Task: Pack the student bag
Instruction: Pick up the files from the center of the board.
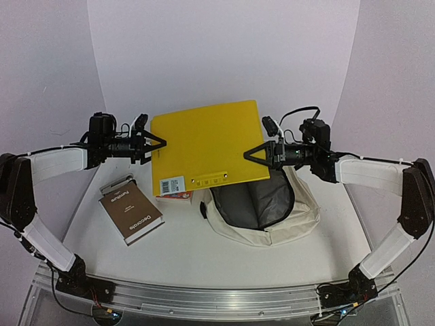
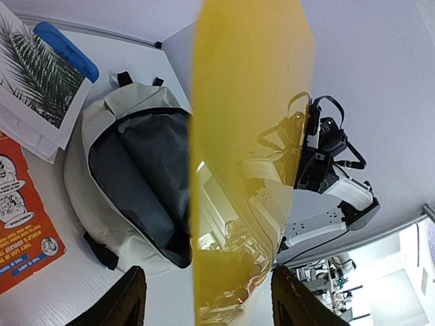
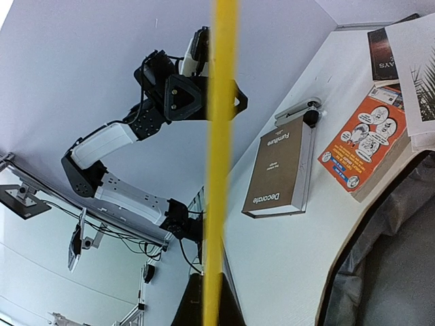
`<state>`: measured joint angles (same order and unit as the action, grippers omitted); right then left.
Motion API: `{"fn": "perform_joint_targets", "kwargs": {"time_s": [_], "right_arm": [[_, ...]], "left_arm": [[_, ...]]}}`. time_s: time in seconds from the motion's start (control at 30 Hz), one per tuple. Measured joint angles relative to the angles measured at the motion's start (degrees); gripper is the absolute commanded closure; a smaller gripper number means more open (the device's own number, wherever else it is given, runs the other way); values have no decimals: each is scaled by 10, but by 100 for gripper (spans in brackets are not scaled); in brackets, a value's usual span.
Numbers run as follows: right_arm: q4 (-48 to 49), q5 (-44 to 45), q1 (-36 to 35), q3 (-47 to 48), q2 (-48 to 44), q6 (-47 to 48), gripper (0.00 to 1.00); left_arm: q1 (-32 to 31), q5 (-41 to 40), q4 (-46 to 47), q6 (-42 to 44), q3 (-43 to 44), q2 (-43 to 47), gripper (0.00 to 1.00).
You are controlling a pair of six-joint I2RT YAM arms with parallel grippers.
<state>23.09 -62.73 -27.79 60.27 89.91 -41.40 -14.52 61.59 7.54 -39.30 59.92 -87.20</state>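
Observation:
The student bag [image 1: 289, 221] lies on the table at the right, cream with its mouth unzipped onto dark grey lining; it also shows in the left wrist view [image 2: 102, 129] and the right wrist view [image 3: 380, 272]. A stiff yellow folder [image 1: 207, 146] hangs in the air above the bag's far-left side. My right gripper [image 1: 248, 153] is shut on the folder's right edge, pinching the thin sheet [image 3: 219, 136]. My left gripper [image 1: 162, 145] is at the folder's left edge; its fingers [image 2: 126, 302] stand wide apart with the folder [image 2: 245, 136] between them, so it is open.
A brown book titled "Decorate" [image 1: 132, 210] lies at the front left. An orange book [image 1: 178, 195] pokes out from under the folder. A palm-leaf print [image 2: 34, 75], a blue object [image 2: 68, 51] and a dark book [image 3: 387, 47] lie farther back.

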Motion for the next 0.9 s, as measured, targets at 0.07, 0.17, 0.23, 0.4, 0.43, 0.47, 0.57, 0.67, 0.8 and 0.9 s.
{"fn": "perform_joint_targets", "kwargs": {"time_s": [0.07, 0.17, 0.23, 0.4, 0.43, 0.47, 0.57, 0.67, 0.8, 0.9], "right_arm": [[0, 0, 0, 0, 0, 0, 100], [0, 5, 0, 0, 0, -4, 100], [0, 12, 0, 0, 0, -8, 100], [6, 18, 0, 0, 8, -19, 100], [8, 18, 0, 0, 10, -21, 100], [9, 18, 0, 0, 11, -22, 100], [13, 18, 1, 0, 14, -26, 88], [15, 28, 1, 0, 17, -31, 74], [18, 50, 1, -1, 23, -35, 42], [23, 73, 1, -9, 23, -37, 22]], "left_arm": [[0, 6, 21, -17, -13, 0, 51], [0, 10, 43, -36, -30, 2, 62], [0, 11, 57, -48, -42, 7, 71], [0, 12, 79, -68, -60, 24, 87], [0, 12, 81, -69, -60, 26, 89], [1, 12, 83, -73, -60, 28, 92], [1, 12, 93, -76, -61, 30, 100], [1, 14, 103, -82, -64, 33, 100], [0, 8, 111, -95, -68, 35, 100], [-1, -11, 111, -106, -81, 44, 100]]}}
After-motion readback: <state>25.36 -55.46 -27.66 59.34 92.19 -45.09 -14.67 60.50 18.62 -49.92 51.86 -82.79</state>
